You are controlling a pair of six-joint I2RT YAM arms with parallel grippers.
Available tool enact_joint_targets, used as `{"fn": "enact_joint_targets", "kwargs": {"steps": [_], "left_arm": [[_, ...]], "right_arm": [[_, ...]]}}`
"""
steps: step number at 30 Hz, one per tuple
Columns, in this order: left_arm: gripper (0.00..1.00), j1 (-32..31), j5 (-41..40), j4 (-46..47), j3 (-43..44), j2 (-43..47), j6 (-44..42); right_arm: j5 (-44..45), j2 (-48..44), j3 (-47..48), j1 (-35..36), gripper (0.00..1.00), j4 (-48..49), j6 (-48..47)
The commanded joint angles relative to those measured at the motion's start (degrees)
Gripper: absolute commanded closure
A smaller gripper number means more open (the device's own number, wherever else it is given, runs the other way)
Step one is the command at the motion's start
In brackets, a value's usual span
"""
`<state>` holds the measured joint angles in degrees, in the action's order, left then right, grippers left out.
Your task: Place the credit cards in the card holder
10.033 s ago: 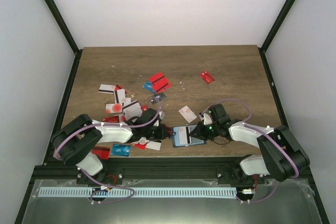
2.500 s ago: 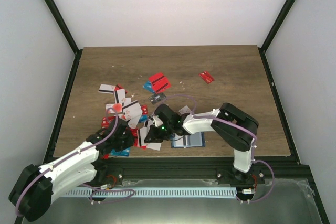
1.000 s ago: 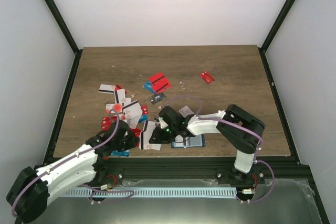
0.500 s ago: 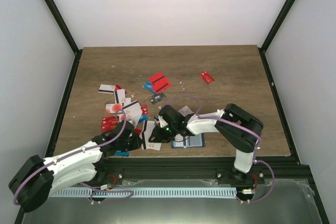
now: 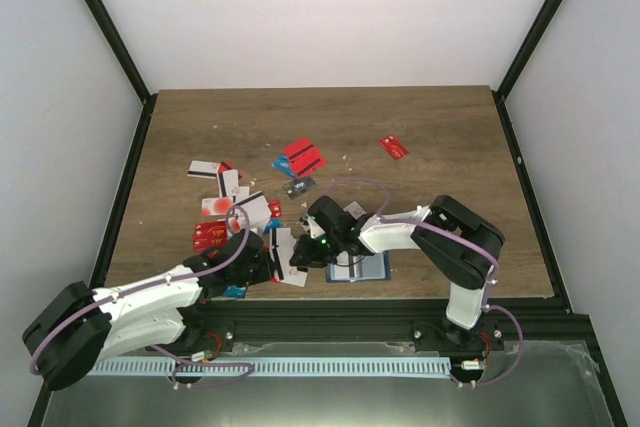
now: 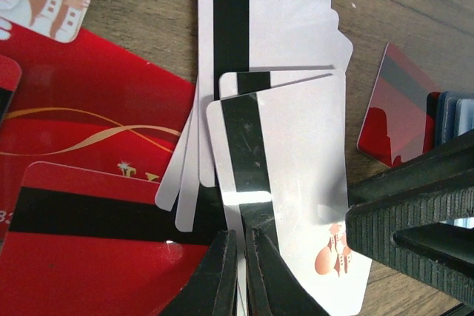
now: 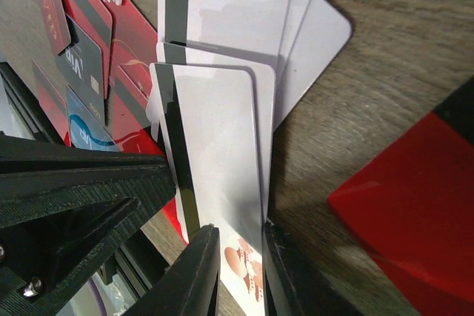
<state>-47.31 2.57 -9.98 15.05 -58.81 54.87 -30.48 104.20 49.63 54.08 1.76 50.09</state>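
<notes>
Several credit cards lie fanned near the table's front edge. My left gripper point(image 6: 241, 257) is shut on the near edge of the top white card point(image 6: 296, 183), which has a black stripe and a reddish picture. My right gripper point(image 7: 238, 257) reaches in from the other side over that card point(image 7: 222, 168). Its jaws stand a narrow way apart with the picture end showing between them, and the right finger touches the card's edge. In the top view both grippers, left point(image 5: 268, 259) and right point(image 5: 298, 255), meet over the card point(image 5: 284, 257). The card holder point(image 5: 365, 267) lies just right of them.
Red cards point(image 6: 89, 131) lie under and left of the white fan, with another red card point(image 6: 396, 109) to its right. More cards are scattered further back: a red pair point(image 5: 303, 157), a lone red one point(image 5: 394, 147) and a white striped one point(image 5: 205, 168). The table's front edge point(image 5: 330, 299) is close.
My left arm has swung left along the front edge to the white card. My right gripper's jaws have widened over that card and shifted left.
</notes>
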Motion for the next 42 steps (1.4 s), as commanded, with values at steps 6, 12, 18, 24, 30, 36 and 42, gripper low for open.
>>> {"fn": "enact_joint_targets", "kwargs": {"steps": [6, 12, 18, 24, 30, 36, 42], "left_arm": [[0.93, -1.37, 3.14, 4.72, -1.21, -1.4, 1.33], [0.93, -1.37, 3.39, 5.12, -1.82, -0.29, 1.79], [0.93, -1.37, 3.58, 5.09, -2.16, 0.36, 1.93], [0.93, -1.33, 3.93, 5.3, -2.0, 0.86, 2.04], [0.93, -1.32, 3.41, 4.84, -2.12, 2.15, 1.91], [0.93, -1.3, 1.74, 3.2, -2.74, 4.22, 1.98], [0.93, -1.4, -0.9, -5.6, -0.34, 8.13, 1.48]], "right_arm": [[-7.44, -3.72, -2.7, 1.32, 0.83, 8.07, -0.21], [-8.42, -4.45, -5.1, 0.54, 0.83, 12.04, 1.66], [-8.02, -7.02, -6.38, -0.18, 0.83, 15.62, 3.22], [-8.06, -7.57, -5.74, -0.47, 0.82, 16.78, 3.13], [-9.32, -3.63, -4.17, -0.47, 0.82, 17.35, 2.95], [-10.69, -1.0, -3.87, -0.47, 0.82, 17.92, 2.64], [-6.15, -5.06, -4.74, -0.47, 0.8, 11.65, -1.75]]}}
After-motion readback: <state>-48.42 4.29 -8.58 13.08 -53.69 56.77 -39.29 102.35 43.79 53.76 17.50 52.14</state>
